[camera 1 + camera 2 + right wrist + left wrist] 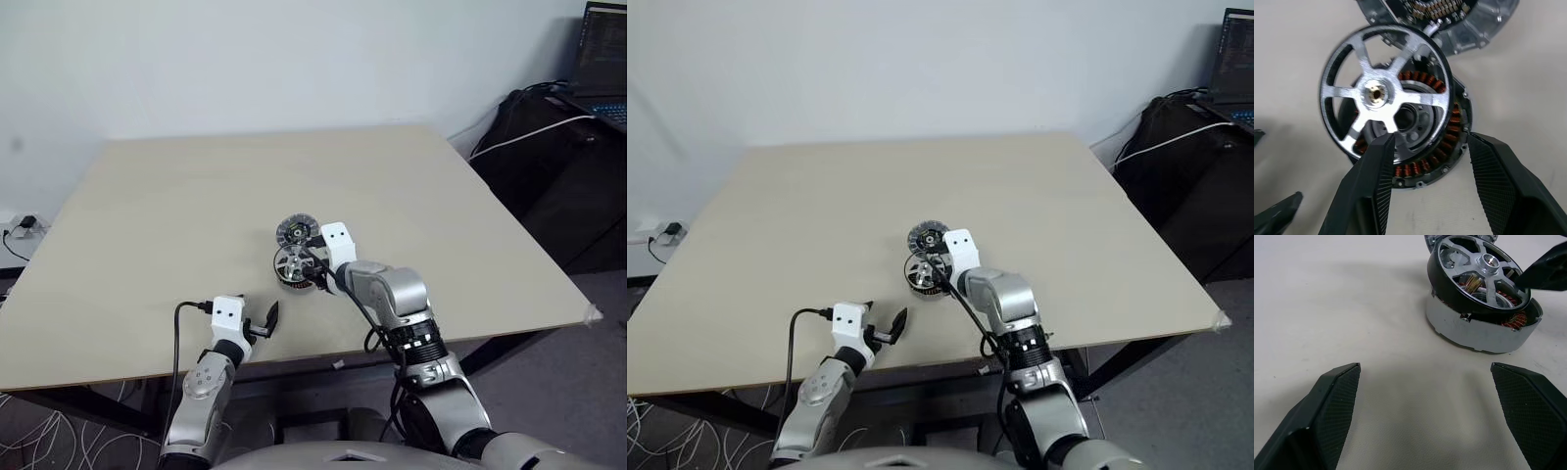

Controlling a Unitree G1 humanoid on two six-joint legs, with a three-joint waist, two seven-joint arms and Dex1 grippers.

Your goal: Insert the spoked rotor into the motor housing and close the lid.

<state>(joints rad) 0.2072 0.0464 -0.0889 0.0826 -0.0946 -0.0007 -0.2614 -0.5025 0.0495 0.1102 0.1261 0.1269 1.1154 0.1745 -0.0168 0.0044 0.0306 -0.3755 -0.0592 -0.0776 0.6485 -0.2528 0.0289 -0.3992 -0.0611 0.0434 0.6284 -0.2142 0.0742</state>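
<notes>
so the spoked rotor is sitting tilted on top of the motor housing, near the middle of the frame in the head views, not seated flat. it's a shiny silver wheel with chunky flat radial spokes, a round hub with a brassy hole in the centre, and a dark smooth outer rim. one edge is riding up over the housing wall while the other side is dipping toward the coils.

the housing is a round base with a plain brushed grey metal wall, and inside it you're seeing a ring of little reddish copper wound coils around a silver centre. the lid is lying open just behind it, toward the top of the frame, touching the housing: a grey metal disc with a segmented inner rim.

the right gripper is hovering right at the right-hand edge of the housing, its two black fingers with a fine cross-hatched texture standing partly spread on either side of the rim. can't tell whether they're actually touching the rotor.

the left gripper is resting low over the pale matte bench, lower left of centre, fingers spread wide apart and holding nothing, well apart from the motor.
</notes>
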